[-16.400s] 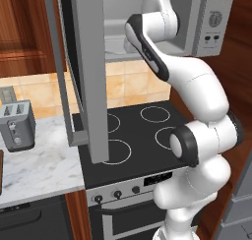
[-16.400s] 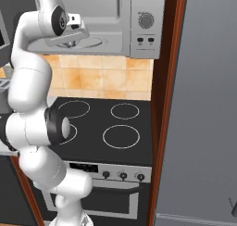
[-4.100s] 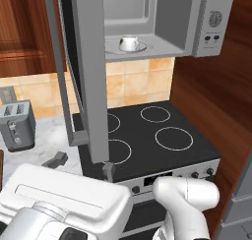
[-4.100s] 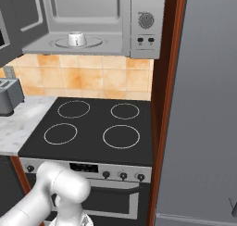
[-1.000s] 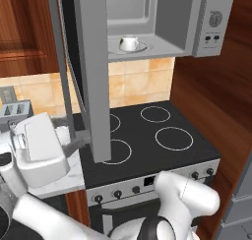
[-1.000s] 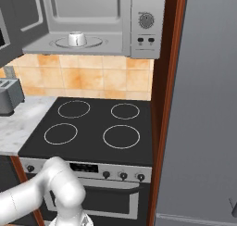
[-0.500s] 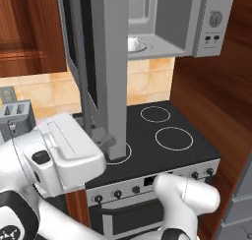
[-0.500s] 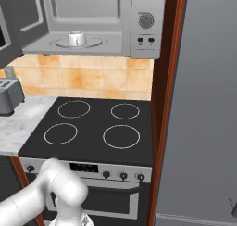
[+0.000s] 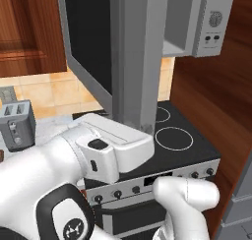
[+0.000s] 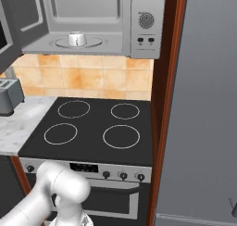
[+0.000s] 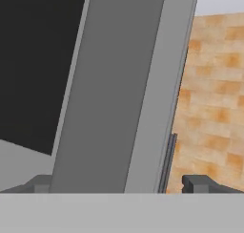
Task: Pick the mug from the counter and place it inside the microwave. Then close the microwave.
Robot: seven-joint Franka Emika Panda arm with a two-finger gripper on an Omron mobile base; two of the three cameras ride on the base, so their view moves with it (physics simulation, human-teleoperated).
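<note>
Door (image 11: 119, 89) of silver-grey box microwave (image 10: 92, 21), dark glass, upright edge between spread gripper (image 11: 116, 184) fingertips; squat white ceramic mug (image 10: 77, 38) inside; hinge leftward.

My arm: glossy white shell, dark joints.
I log rounded white link casings, a dark grey joint cap bearing a white emblem, a small dark inset on the hand housing, and a pincer (image 11: 122, 183) with two small dark grey fingertips (image 11: 196, 182).

The mug (image 10: 77, 38) is sitting inside the microwave (image 10: 99, 21), above the stovetop (image 10: 95, 128). The toaster (image 10: 8, 96) is standing on the counter (image 10: 18, 123), left of the stovetop.
</note>
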